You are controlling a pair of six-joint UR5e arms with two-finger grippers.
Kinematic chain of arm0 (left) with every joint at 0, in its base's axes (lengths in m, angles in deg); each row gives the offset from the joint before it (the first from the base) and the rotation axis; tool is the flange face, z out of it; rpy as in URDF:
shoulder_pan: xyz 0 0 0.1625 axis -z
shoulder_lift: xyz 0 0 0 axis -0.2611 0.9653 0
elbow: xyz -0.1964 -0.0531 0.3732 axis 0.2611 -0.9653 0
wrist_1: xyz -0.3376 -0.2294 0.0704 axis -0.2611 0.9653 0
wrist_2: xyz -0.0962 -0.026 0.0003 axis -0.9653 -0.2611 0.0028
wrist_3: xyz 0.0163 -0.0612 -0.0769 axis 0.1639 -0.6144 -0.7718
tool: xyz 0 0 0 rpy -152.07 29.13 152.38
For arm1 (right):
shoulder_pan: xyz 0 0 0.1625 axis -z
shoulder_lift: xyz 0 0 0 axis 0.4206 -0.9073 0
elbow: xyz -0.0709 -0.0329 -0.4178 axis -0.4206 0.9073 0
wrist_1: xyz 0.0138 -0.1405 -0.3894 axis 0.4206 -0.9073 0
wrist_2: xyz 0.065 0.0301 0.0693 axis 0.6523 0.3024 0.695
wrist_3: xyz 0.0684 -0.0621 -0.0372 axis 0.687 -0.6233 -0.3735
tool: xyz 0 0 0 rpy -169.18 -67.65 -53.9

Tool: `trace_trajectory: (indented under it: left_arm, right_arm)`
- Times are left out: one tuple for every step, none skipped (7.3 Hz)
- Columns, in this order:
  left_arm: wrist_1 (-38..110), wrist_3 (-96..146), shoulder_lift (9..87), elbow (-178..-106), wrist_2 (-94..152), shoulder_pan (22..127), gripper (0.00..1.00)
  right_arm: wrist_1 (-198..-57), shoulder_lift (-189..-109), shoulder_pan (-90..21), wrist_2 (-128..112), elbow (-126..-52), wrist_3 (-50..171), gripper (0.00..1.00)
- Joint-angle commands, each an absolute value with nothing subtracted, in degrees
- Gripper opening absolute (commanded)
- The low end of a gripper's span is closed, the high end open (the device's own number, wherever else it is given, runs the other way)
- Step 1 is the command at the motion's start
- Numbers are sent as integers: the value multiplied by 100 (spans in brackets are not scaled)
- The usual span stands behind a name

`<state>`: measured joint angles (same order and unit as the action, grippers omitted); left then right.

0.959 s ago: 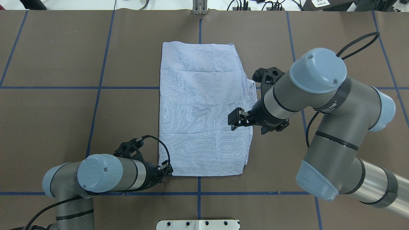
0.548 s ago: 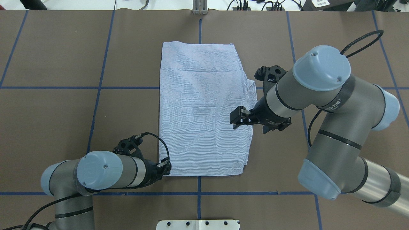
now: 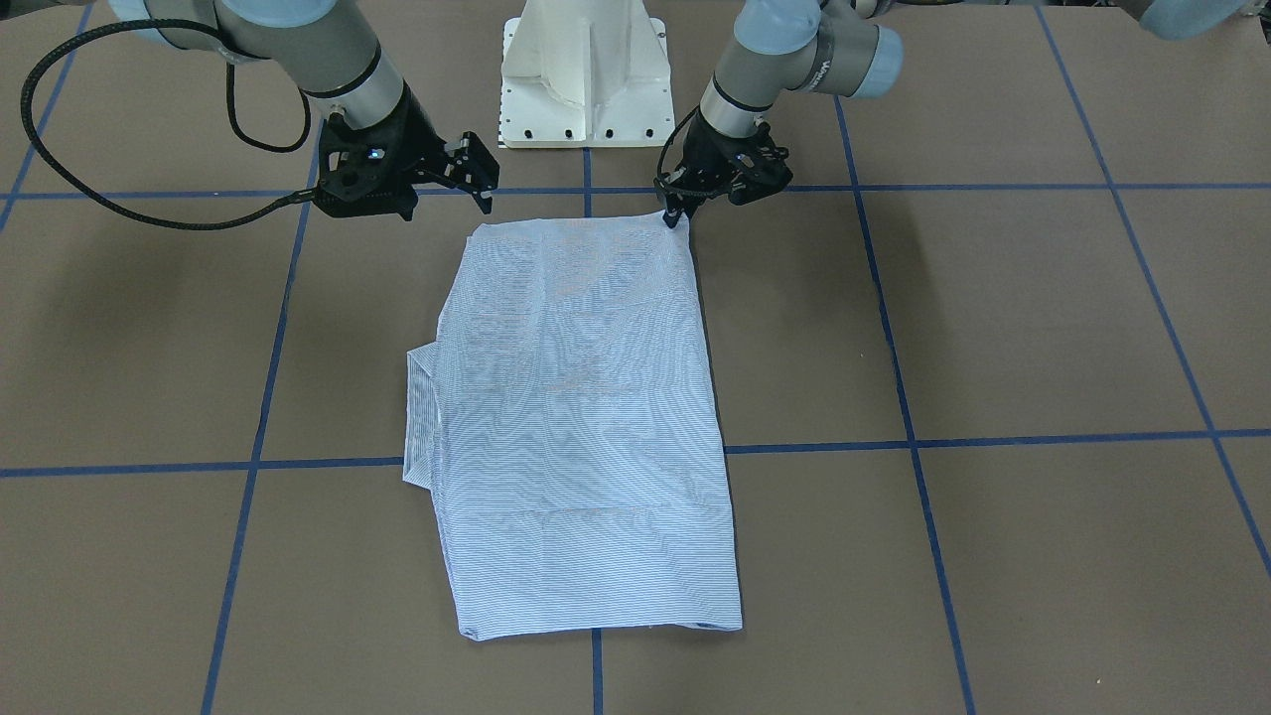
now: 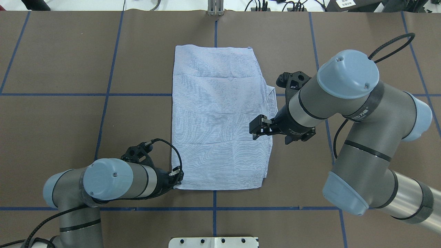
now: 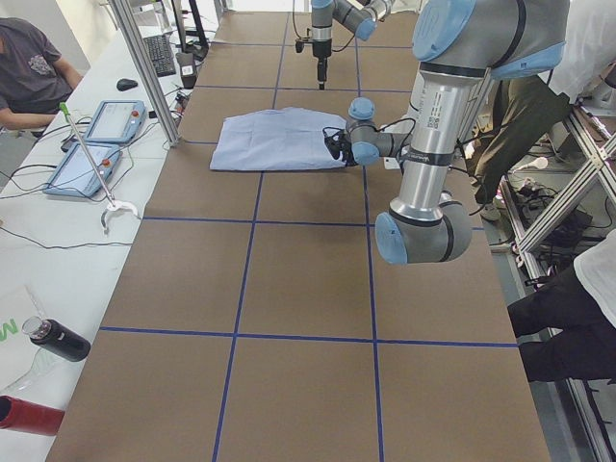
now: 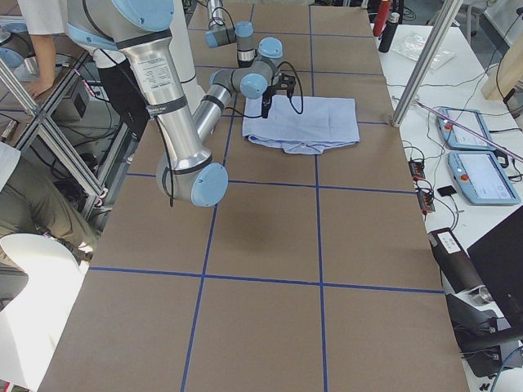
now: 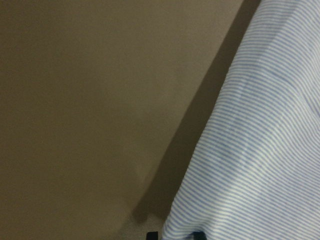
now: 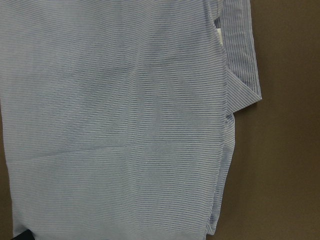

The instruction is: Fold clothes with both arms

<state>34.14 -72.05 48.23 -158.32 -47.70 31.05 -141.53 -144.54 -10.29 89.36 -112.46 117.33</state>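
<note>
Shirt [image 4: 217, 117]: one only, lying flat in the middle of the brown table [image 4: 69, 120], across the centre line of the blue tape lines [image 4: 106, 94] that mark the top into squares. It is light blue and white in fine stripes, folded to a long oblong that runs away from the robot. Faint creases cross it, and on the robot's right side a narrow tuck [image 4: 271, 92] of folded cloth sticks out past the edge.

Nearest the robot stands one white pedestal base [image 3: 584, 70]. Just beyond it the left arm [image 4: 110, 179] lies low along the table. The left gripper [image 4: 178, 179] is at the shirt's near left corner, pinched narrow on the cloth. The wrist view shows striped fabric running between the two fingertips [image 7: 151, 236], with a shadow under the raised edge.

Farther out, the right arm [image 4: 344, 89] bends in from the side. The right gripper [image 4: 256, 130] hangs above the shirt's right edge, about halfway along it, fingers spread and holding nothing.

There are two arms and two grippers. The shirt's far edge lies straight, well apart from both.
</note>
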Motion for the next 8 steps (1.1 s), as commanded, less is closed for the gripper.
trace_trajectory:
  left_arm:
    - [3408, -7209, 4846, -15847, -4801, 3113, 0]
    - [3400, -7209, 4889, -15890, -4810, 3122, 0]
    - [3391, -7209, 4899, -15917, -4810, 3131, 0]
    - [3391, -7209, 4899, -15917, -4810, 3140, 0]
    - [3391, -7209, 4899, -15917, -4810, 3140, 0]
    - [3391, -7209, 4899, -15908, -4810, 3140, 0]
    - [3391, -7209, 4899, -15908, -4810, 3140, 0]
    - [3391, -7209, 4899, -15908, -4810, 3148, 0]
  right_arm:
    - [-14129, -14550, -1011, 8850, -11242, 11741, 100]
    - [-14111, -14585, -993, 8841, -11250, 11750, 100]
    - [-14111, -14594, -898, 8823, -11216, 12072, 100]
    - [-14102, -14603, -688, 8562, -11224, 12606, 100]
    - [-14085, -14647, -233, 8003, -11276, 13064, 100]
    - [-14085, -14664, 137, 7632, -11346, 13590, 100]
    - [-14085, -14682, 375, 7402, -11338, 13892, 100]
    - [-13841, -14891, 473, 7251, -11312, 13947, 100]
